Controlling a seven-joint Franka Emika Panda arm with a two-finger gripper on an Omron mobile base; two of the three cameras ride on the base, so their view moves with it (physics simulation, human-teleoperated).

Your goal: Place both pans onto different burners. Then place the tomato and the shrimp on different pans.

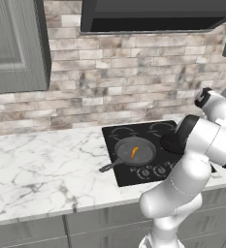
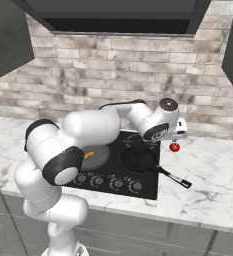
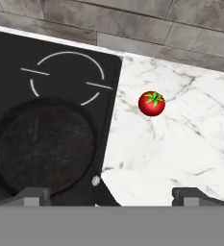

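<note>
Shrimp already sits in the skillet, so the gripper, jaws wide and empty, hangs over the black pan lining up on the tomato.

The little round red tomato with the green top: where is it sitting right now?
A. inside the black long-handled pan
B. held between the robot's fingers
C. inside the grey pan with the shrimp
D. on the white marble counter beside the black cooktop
D. The small round red tomato lies on the white marble counter, just off the edge of the glossy black cooktop, apart from the empty black long-handled pan.
</note>
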